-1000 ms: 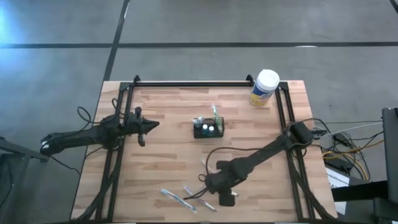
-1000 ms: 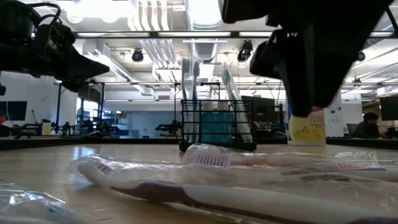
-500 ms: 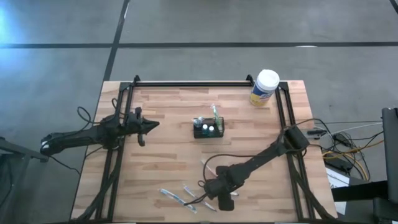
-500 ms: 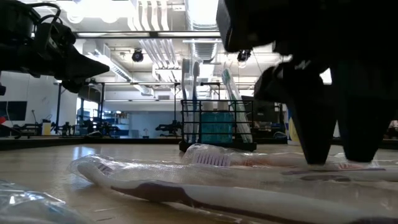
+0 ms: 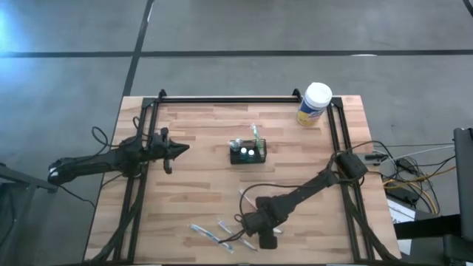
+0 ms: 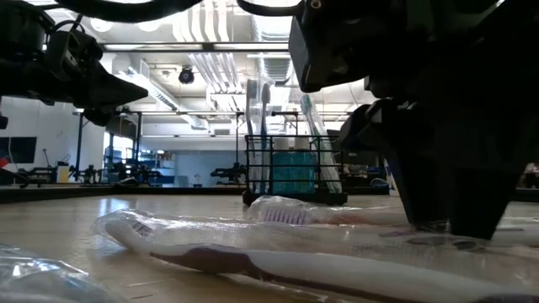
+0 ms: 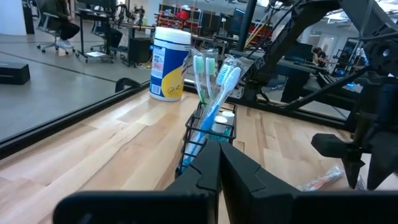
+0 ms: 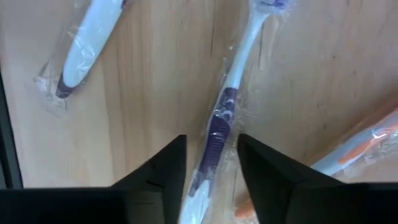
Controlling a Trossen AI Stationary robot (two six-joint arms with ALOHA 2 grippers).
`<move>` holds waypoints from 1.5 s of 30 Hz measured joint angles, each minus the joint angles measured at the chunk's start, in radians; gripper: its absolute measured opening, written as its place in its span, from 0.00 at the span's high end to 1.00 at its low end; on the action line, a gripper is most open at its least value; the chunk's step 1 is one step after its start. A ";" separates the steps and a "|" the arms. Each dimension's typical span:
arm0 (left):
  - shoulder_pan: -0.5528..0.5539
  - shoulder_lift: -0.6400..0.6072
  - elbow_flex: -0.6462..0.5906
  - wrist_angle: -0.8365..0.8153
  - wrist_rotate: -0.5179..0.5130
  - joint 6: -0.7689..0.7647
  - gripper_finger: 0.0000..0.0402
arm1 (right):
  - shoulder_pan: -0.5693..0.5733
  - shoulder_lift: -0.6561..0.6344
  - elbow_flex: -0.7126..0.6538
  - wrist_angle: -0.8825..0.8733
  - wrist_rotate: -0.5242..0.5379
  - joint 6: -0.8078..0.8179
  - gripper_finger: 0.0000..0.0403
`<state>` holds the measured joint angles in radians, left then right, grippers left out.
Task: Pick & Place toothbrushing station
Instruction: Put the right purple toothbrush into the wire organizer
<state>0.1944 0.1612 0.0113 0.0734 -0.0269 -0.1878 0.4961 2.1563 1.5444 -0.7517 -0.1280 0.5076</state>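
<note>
On the left we see the left gripper [image 5: 177,150] hanging over the table [image 5: 199,192] with its jaws pressed together. The black mesh caddy [image 5: 247,152] stands near the table's middle and holds upright toothbrushes. Low at the front edge, the right gripper [image 8: 210,163] has its jaws spread on both sides of a wrapped purple toothbrush [image 8: 221,118].

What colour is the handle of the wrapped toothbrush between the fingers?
Purple and white plastic-wrapped toothbrush, clearest in the right wrist view.
</note>
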 joint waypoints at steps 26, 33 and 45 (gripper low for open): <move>-0.001 0.000 0.000 -0.001 0.007 -0.006 0.97 | -0.007 -0.347 -0.148 0.228 0.261 -0.174 0.96; 0.000 0.000 0.000 -0.004 0.009 -0.005 0.97 | -0.071 -0.628 -0.511 0.724 0.262 -0.247 0.97; 0.000 0.000 0.001 0.040 0.167 0.042 0.97 | -0.300 -0.851 -0.967 1.329 0.099 -0.374 0.97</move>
<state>0.1939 0.1616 0.0126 0.1136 0.1400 -0.1461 0.1959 1.3052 0.5776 0.5775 -0.0291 0.1335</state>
